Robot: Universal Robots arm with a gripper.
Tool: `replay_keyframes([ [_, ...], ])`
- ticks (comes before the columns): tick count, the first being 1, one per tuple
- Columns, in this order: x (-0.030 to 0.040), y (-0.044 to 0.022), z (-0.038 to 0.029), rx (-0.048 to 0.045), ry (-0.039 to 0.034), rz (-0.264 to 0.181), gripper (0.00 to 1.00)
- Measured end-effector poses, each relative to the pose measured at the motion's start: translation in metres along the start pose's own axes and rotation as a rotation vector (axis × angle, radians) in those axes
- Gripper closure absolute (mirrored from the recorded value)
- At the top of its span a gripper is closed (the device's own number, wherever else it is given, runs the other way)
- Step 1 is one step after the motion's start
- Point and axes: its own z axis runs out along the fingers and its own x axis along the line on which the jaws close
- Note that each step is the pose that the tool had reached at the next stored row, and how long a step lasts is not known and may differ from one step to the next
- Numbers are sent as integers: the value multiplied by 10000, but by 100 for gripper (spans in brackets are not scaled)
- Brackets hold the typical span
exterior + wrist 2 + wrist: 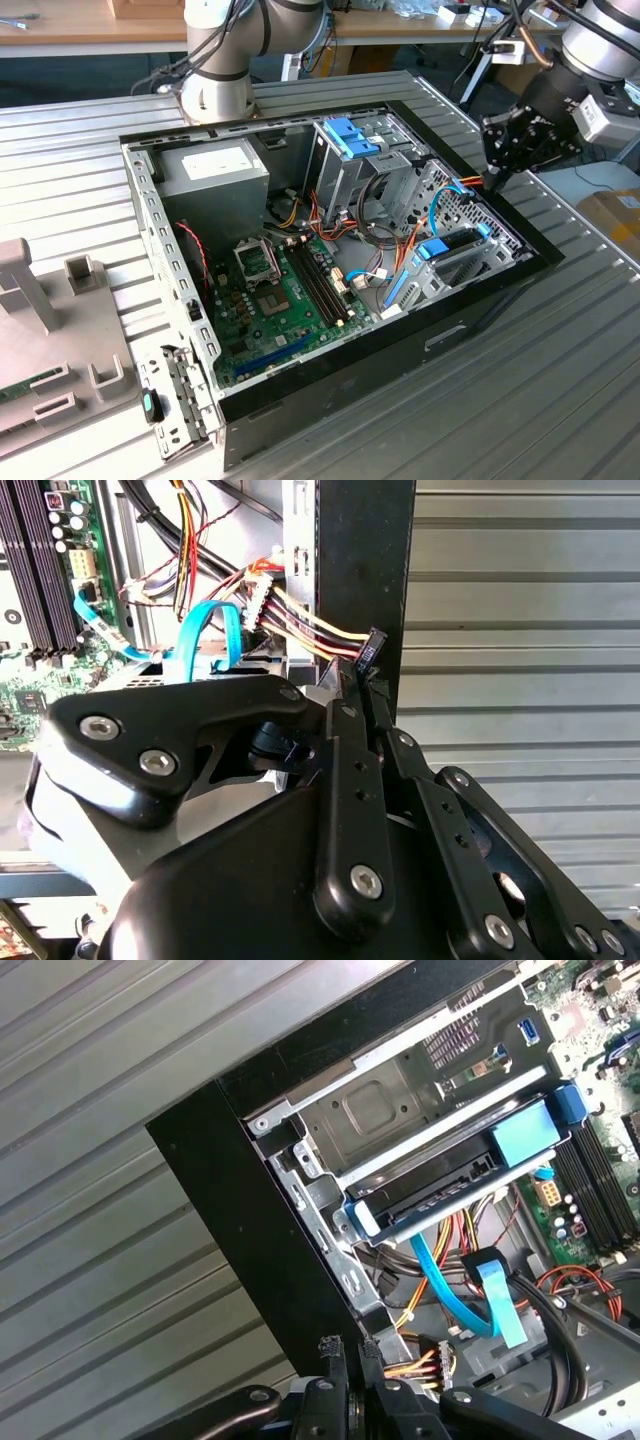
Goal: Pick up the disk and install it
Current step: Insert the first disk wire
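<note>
- One disk concerns me: the flat dark hard drive in its light-blue plastic carrier. It already lies in the grey sheet-metal drive bay, at about 3 o'clock inside the open black computer case in the exterior view, where it shows at.
- I judge the drive to be stiff and dense for its size, and not something to knock or drop. The blue frame looks smooth and a little springy, so the firm hold would be across its two long edges, clear of the connector end and the dark face.
- My jaws are drawn narrow. The small black plastic plug on the bundle of yellow, orange and red wires sits right at the tips, and I take it to be pinched there, though the contact itself is hard to see.
- They are apart from the disk, just over the case rim at roughly 2 o'clock, with the wires running from them into the case.
- My grey arm reaches in from 2 o'clock over the ribbed metal counter, with the wrist tipped so the jaws point down and inward at the rim.
- A flat blue data cable hangs loose near the disk.
</note>
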Motion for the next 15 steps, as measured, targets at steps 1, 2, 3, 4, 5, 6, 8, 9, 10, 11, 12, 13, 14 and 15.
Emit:
replay_keyframes([
  [1,0,-3,-25,10,16,-3,84],
  [2,-1,-4,-48,22,39,-4,84],
  [3,-3,-4,-59,37,62,-6,84],
  [4,-3,-4,-58,43,67,-7,84],
  [5,-3,-4,-58,43,68,-8,84],
  [6,-4,-4,-59,42,70,-9,84],
  [8,-84,46,-66,64,109,-12,84],
  [9,-102,57,-67,66,112,-12,84],
  [10,-120,67,-68,68,116,-12,84],
  [11,-173,99,-72,73,124,-14,84],
  [12,-220,127,-75,76,130,-14,84],
  [13,-248,143,-77,78,132,-11,84],
  [14,-280,162,-79,78,134,-4,84],
  [15,-308,178,-81,78,136,5,84],
])
